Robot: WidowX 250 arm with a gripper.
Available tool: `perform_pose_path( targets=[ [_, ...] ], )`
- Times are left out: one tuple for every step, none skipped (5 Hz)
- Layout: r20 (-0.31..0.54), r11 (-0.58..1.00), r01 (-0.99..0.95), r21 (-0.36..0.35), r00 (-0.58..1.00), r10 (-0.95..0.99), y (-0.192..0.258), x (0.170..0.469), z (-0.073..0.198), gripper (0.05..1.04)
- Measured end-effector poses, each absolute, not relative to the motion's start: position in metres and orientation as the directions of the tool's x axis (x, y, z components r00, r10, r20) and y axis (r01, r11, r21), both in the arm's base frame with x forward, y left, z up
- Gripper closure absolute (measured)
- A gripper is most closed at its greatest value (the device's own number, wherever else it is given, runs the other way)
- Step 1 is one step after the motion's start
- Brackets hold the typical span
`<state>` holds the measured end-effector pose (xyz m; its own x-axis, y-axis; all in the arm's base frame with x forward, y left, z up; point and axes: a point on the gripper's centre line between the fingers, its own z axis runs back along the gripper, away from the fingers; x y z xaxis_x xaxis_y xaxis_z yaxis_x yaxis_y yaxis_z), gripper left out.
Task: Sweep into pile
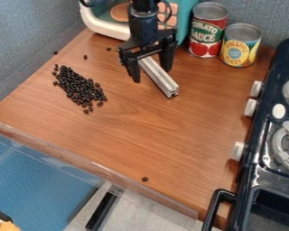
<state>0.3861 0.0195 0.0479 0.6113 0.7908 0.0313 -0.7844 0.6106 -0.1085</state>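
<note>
The black gripper point(151, 76) hangs over the upper middle of the wooden table, its fingers apart and open. A silver grooved metal bar point(160, 78) slants down to the right between them, wood showing between the bar and the left finger; its upper end is hidden by the gripper. Left of the gripper lies a loose pile of small black beans point(81, 88), stretched from upper left to lower right. One stray bean point(145, 179) sits near the front edge, and another stray bean point(85, 57) lies above the pile.
Behind the gripper is a teal and white toy appliance point(104, 28). A tomato sauce can point(207, 30) and a pineapple can point(240, 46) stand at the back right. A dark toy stove point(264, 158) with white knobs lines the right side. A clear rim point(92, 163) runs along the front edge.
</note>
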Motion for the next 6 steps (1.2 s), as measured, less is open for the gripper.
perform_pose_path(
  targets=[
    [0.048, 0.609, -0.781, -0.138, 0.609, 0.792, 0.013, 0.392, 0.046, 0.083],
    [0.058, 0.608, -0.778, -0.157, 0.608, 0.792, 0.009, 0.396, 0.041, 0.083],
    [0.055, 0.613, -0.774, -0.159, 0.613, 0.788, 0.002, 0.397, 0.037, 0.083],
    [0.050, 0.615, -0.776, -0.140, 0.615, 0.787, -0.003, 0.397, 0.027, 0.083],
    [0.065, 0.610, -0.781, -0.134, 0.607, 0.792, -0.002, 0.404, 0.023, 0.115],
    [0.058, 0.593, -0.795, -0.125, 0.591, 0.805, -0.003, 0.410, 0.013, 0.394]
  ],
)
